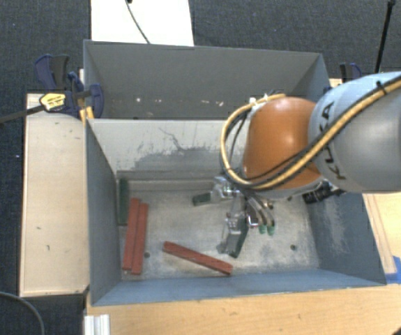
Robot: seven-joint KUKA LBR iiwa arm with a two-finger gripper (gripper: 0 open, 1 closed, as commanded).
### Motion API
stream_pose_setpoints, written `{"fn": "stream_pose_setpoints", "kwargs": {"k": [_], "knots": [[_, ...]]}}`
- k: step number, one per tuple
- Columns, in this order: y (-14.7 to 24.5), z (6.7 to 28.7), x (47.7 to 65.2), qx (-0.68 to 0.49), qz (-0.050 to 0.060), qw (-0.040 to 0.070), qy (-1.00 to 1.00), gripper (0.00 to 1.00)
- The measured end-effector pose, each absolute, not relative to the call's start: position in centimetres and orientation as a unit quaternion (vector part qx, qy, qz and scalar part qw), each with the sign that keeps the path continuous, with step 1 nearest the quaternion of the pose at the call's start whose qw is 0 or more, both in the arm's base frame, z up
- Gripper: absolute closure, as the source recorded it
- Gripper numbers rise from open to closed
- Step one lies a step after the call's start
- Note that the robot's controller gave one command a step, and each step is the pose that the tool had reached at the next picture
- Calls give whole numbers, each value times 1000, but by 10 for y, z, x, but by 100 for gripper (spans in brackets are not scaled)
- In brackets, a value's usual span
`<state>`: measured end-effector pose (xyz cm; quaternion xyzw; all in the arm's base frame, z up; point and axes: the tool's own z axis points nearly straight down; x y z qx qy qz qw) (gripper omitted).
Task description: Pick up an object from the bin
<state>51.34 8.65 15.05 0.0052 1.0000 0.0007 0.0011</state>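
My gripper (238, 230) hangs low over the middle of the bin floor, under the orange wrist cover. Its tip is just above the right end of a long red stick (197, 258) that lies slanted near the front wall. The small dark green tip of one finger shows right at the gripper's lower end. The small dark tip of its other finger shows at the gripper's upper left.
Two red bars (134, 236) lie side by side along the left wall, with a dark green bar (123, 201) behind them. The arm and its cables cover the bin's right back part. Bare floor lies at the right front.
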Motion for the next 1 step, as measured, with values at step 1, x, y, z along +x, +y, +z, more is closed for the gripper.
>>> {"fn": "stream_pose_setpoints", "kwargs": {"k": [1], "knots": [[95,71,483,179,-1,-2,984,0]]}}
